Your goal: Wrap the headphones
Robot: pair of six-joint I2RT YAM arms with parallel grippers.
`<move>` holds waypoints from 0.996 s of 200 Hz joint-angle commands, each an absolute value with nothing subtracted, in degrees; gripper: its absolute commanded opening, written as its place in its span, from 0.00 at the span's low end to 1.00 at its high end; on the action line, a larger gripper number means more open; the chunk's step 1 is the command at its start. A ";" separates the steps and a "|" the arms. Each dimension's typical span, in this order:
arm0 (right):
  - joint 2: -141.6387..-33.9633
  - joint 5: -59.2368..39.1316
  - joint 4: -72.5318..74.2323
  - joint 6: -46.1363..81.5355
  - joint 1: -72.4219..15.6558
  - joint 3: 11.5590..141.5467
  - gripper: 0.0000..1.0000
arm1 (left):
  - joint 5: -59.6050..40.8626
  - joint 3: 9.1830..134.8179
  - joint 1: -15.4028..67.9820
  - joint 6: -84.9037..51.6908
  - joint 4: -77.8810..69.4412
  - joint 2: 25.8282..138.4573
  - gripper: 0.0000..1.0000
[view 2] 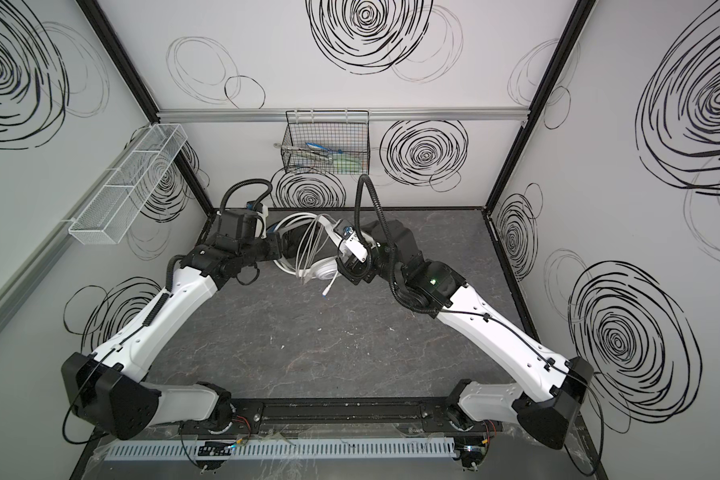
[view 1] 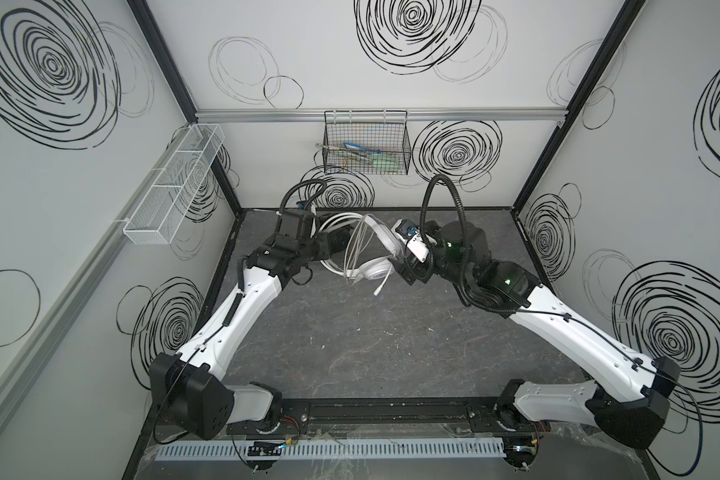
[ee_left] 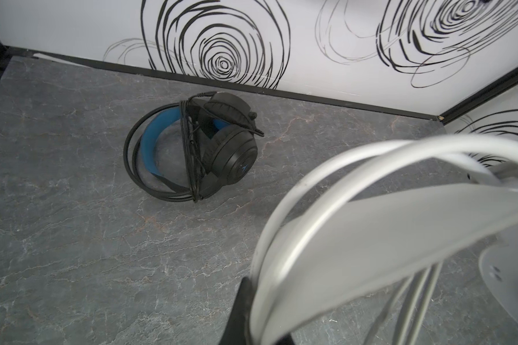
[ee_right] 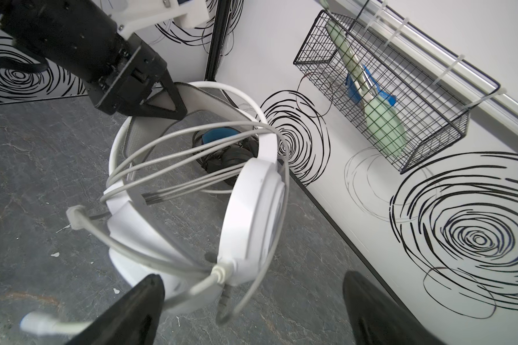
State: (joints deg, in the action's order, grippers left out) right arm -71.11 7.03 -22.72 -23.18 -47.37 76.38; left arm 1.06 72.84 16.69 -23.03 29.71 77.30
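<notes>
While left tool (ee_right: 165,104) is clamped shut on the headband of the white headset (view 1: 376,254), right tool (ee_right: 251,316) gapes empty beside an ear cup (ee_right: 251,215) | headset at 12 o'clock, held above counter (view 1: 350,345), band toward 11, cups toward 5, plug (view 1: 377,292) dangling toward 6 | likely light, stiff shell, springy cable (ee_right: 174,143); take by band | black headset (ee_left: 198,149) behind.

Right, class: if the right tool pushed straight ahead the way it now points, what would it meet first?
Most likely the white headset: its near ear cup sits just ahead of the open right tool. Exact depth is unclear.
</notes>
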 commanded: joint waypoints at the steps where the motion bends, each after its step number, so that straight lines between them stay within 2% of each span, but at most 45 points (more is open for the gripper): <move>1: -69.77 7.12 -21.38 -23.43 -46.80 75.40 0.97 | -1.71 73.12 15.91 -26.54 23.89 76.20 0.00; 65: -68.00 4.48 -19.44 -19.08 -43.68 74.10 0.97 | -3.46 72.25 14.51 -27.49 23.64 75.26 0.00; 113: -62.46 -6.52 -15.37 -4.65 -28.65 68.09 0.98 | -3.94 72.03 14.33 -28.02 23.45 75.08 0.00; 144: -60.80 -11.03 -13.52 0.42 -22.13 63.35 0.98 | -4.04 71.67 14.28 -28.17 23.51 74.75 0.00; 189: -59.92 -13.88 -12.82 2.46 -21.15 60.92 0.99 | -3.68 71.54 14.11 -28.43 23.49 74.62 0.00; 199: -59.01 -17.44 -12.41 1.98 -21.30 59.71 0.99 | -3.91 71.72 14.14 -28.88 23.22 74.84 0.00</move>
State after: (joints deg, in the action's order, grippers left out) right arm -60.97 -10.98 -15.27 0.36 -21.26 61.47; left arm -2.13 71.24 14.83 -26.26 29.06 76.93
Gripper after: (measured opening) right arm 0.989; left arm 0.068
